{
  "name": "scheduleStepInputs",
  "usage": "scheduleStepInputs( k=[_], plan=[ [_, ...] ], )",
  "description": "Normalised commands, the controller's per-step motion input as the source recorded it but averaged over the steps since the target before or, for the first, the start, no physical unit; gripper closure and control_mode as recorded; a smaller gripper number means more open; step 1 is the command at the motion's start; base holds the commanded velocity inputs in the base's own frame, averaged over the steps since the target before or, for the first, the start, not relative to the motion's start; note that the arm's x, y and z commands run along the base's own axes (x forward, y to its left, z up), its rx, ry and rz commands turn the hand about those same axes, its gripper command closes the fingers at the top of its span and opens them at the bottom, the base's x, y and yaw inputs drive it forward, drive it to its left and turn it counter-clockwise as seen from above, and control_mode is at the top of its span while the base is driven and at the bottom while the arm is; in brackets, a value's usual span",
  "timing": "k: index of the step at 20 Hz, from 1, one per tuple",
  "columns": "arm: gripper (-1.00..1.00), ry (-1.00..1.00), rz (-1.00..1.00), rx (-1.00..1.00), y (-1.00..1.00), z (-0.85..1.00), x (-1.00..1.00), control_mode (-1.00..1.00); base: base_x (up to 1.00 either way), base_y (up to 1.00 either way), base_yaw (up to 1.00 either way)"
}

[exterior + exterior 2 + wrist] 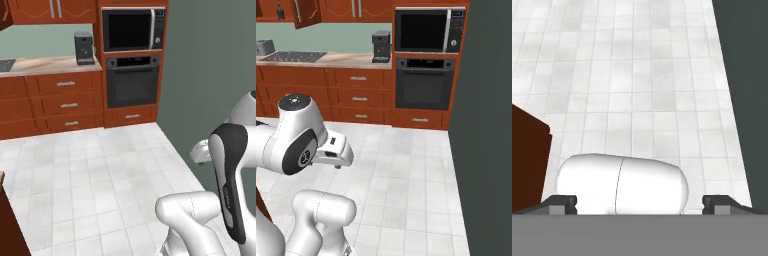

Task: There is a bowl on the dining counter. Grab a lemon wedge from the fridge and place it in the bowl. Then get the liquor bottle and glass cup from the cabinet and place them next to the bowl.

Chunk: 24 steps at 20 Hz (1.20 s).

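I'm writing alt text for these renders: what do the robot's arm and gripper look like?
The arm is glossy white with rounded, capsule-like links and dark grey to black joint sections. One dark band carries small pale lettering too small to read. A round dark cap with a light dot tops a joint in the right base view. No cables show. The gripper has two small, dark, blocky fingertips.

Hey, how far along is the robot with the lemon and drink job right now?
Nothing looks done yet. In the hand view the claw is open and holds nothing, looking down at bare floor tiles. The base views face the oven, the microwave and the counter with the coffee machine, with a dark bottle in the open cabinet at the top left of the right view, but no bowl, fridge, lemon wedge or cup to be seen. So fetching the lemon, the liquor bottle and the glass all appear left.
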Motion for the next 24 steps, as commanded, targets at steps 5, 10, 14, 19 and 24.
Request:
scheduleStepInputs(
  k=[5, 10, 14, 19, 24],
  plan=[
    [-1.00, 0.00, 0.00, 0.00, 0.00, 0.00, 0.00, 1.00, 1.00, 0.00, 0.18],
    [-1.00, 0.00, 0.00, 0.00, 0.00, 0.00, 0.00, 1.00, 1.00, 0.00, 0.45],
    [-1.00, 0.00, 0.00, 0.00, 0.00, 0.00, 0.00, 1.00, 1.00, 0.00, 0.51],
    [-1.00, 0.00, 0.00, 0.00, 0.00, 0.00, 0.00, 1.00, 1.00, -0.02, 0.52],
    [-1.00, 0.00, 0.00, 0.00, 0.00, 0.00, 0.00, 1.00, 1.00, -0.01, 0.51]
  ],
)
